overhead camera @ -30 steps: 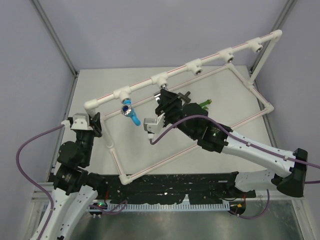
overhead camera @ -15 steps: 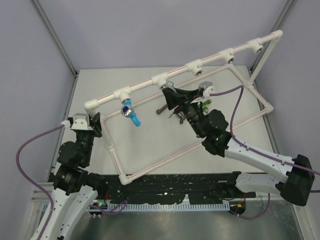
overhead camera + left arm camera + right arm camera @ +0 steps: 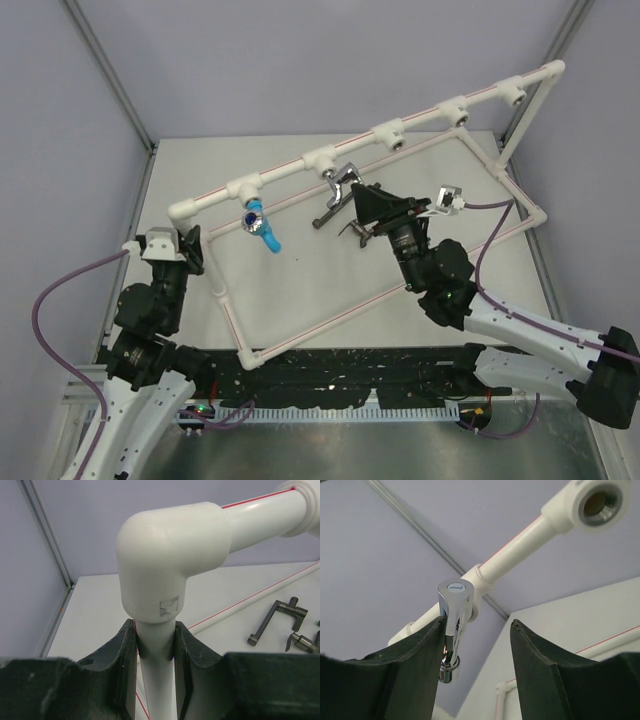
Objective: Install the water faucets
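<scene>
Top view. The white pipe frame [image 3: 182, 210] stands tilted over the bench [image 3: 290, 280], its top rail running from 8 o'clock to 2 o'clock and carrying a row of round sockets.

The chrome faucet [image 3: 345, 180] sits near the 12 o'clock side of the bench. Its end meets the second socket [image 3: 322, 158], counted from the 8 o'clock end of the rail. The blue faucet [image 3: 260, 225] hangs from the first socket, at 8 o'clock of the chrome one. A dark faucet [image 3: 327, 213] lies flat on the bench just beside the chrome one, at 7 o'clock of it.

The right claw [image 3: 352, 212] reaches in from 5 o'clock, with its jaws just clear of the chrome faucet. In the right wrist view the jaws stand apart: the faucet rises beyond one finger [image 3: 410, 665], and a clear gap separates it from the other (so it is not clamped).

The left claw [image 3: 155, 627] is at the frame's 8 o'clock corner. It is closed narrow on the frame's upright post, one finger on each side, just below the elbow [image 3: 170, 545].
</scene>
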Motion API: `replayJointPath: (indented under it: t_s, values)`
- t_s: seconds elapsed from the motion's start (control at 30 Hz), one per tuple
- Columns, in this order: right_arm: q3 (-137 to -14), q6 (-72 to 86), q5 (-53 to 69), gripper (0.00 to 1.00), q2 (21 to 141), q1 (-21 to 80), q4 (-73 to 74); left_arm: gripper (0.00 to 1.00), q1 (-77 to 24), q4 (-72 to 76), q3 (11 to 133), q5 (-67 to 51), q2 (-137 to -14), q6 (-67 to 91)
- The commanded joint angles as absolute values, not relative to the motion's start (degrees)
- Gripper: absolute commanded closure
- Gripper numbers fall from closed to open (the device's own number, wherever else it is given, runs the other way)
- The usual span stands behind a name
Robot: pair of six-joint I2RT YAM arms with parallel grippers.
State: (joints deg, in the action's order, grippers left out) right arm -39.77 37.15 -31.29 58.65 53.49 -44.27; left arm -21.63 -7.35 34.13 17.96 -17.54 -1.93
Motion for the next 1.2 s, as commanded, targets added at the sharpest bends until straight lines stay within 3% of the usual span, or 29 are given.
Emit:
replayJointPath:
  t_s: [0.0,0.1,0.2,0.37,0.73,1.17]
  values:
    - [-41.74,6.95,-28.94,0.39,51.25,53.35,-38.97,1.00,-21.45,-9.93,33.66,18.28,-17.75,-3.78]
    - [-47.69,-15.51,-15.79,0.36,48.43,53.52,-29.21,1.00,-21.45,-9.93,33.66,18.28,-17.84,-3.78]
    - [-55.00,-39.20,-4.60,0.34,48.95,53.61,-10.09,1.00,-21.45,-9.93,33.84,18.28,-18.10,-3.78]
    - [-61.60,-60.16,3.25,0.32,50.45,53.79,-0.36,1.00,-21.45,-10.02,33.66,18.46,-18.11,-3.78]
    - [-70.93,-84.97,-5.97,0.25,56.68,58.62,18.10,1.00,-21.45,-9.93,33.66,18.46,-18.19,-3.96]
    - [-66.09,-102.66,-20.03,0.16,63.71,60.56,5.02,1.00,-21.45,-9.93,33.66,18.02,-18.28,-3.87]
